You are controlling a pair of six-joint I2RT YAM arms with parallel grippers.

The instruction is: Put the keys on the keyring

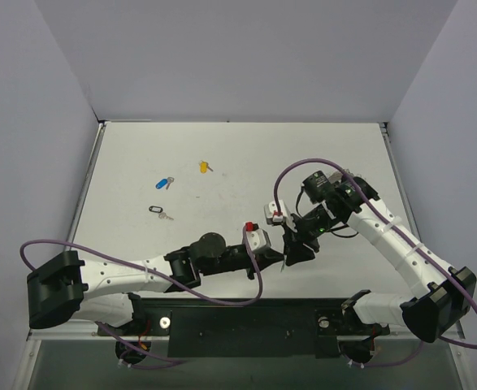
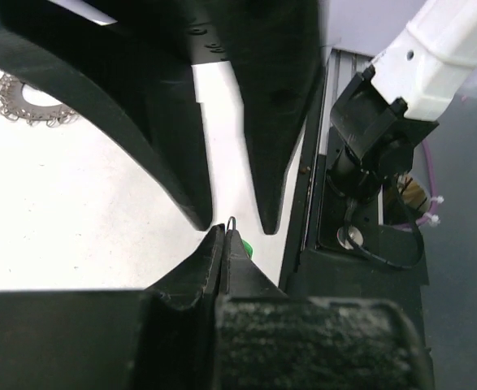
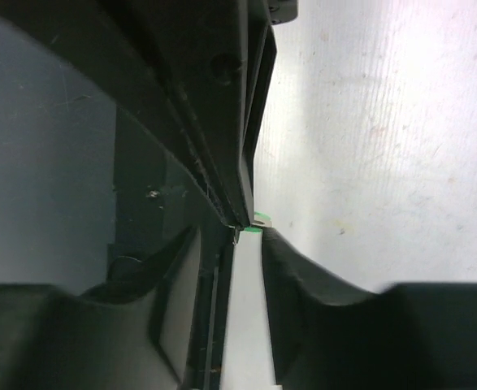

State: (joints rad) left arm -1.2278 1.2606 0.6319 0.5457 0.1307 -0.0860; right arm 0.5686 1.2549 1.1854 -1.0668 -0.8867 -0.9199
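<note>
Tools meet tip to tip over the near worktop (image 1: 222, 154): left tool pinches the green-headed key (image 2: 245, 247) — apparently for handover — right tool narrowly parted; keyring (image 2: 28, 103) lies apart.

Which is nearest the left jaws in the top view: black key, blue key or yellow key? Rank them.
Measured from the left gripper:
1. Yellow key, up-left, nearest.
2. Black key, farther left.
3. Blue key, far left; close to the black's range, slightly farther.
</note>
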